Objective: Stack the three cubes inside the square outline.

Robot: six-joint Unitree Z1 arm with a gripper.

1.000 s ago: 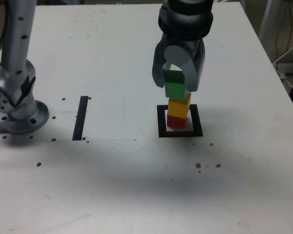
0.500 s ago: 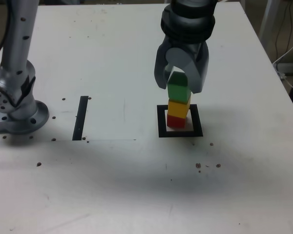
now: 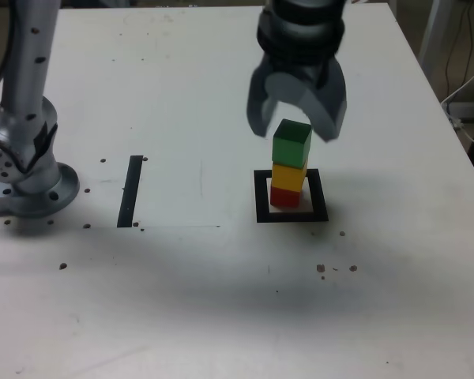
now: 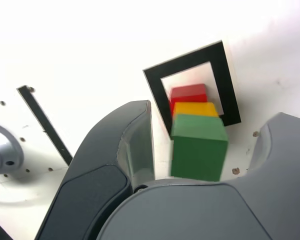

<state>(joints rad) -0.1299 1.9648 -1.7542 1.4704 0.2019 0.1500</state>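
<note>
Now the three cubes stand as one tower inside the square outline [image 3: 291, 197] on the table [image 3: 221, 300] — red cube [image 3: 284, 196] at the base, yellow cube [image 3: 288, 174] on it, green cube [image 3: 291, 144] on top, turned slightly askew. Above, the gripper [image 3: 297, 133] hangs with its jaws spread wide — clear of the green cube on both sides, gripping nothing. No lettering can be made out anywhere.

A white table [image 3: 182, 300] fills nearly the whole exterior view, its top dotted with small dark specks and screw holes. A soft grey shadow lies across it in front of the pincer. Beyond the table's far right edge, behind and to the right of the pincer, white cables [image 3: 468, 95] hang over a dim floor.
</note>
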